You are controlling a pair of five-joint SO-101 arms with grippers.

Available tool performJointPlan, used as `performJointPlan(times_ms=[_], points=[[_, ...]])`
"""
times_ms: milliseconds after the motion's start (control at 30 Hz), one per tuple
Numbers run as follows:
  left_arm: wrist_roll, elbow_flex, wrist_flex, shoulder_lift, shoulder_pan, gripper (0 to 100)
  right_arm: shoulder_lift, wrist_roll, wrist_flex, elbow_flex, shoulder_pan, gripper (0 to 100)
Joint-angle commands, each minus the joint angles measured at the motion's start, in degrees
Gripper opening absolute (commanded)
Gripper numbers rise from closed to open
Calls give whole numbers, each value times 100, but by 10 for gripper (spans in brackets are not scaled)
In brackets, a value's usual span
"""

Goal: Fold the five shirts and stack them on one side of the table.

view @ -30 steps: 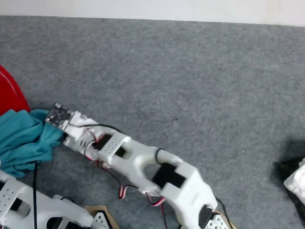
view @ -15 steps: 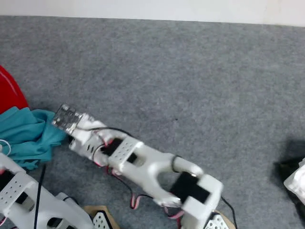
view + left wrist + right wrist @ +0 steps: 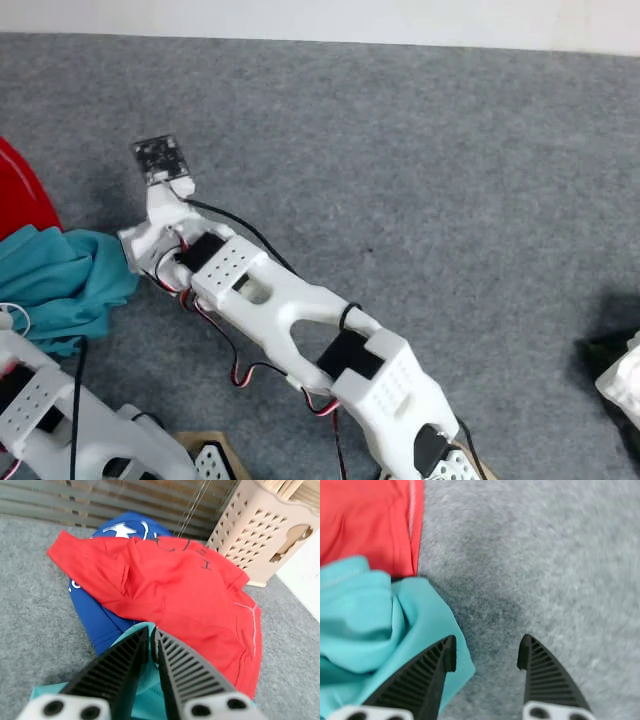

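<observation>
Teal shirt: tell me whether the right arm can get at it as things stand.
Probably yes. The right gripper is open, with one finger over the edge of the teal shirt and the other over the bare grey table. Nothing lies between them.

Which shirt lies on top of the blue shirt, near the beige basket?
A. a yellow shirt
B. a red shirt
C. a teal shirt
B: the red shirt is spread over the blue shirt and hides much of it, while the teal shirt lies beside them.
</observation>
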Motion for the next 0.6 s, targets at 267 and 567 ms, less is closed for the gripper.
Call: performJointPlan(times_ms=[267,567], points=[[-18,127,-105,-92,-40,7,629,-492,66,-673,-242,210],[-18,259,-114,-66,-40,7,1200,-492,892,-1622,-435,205]])
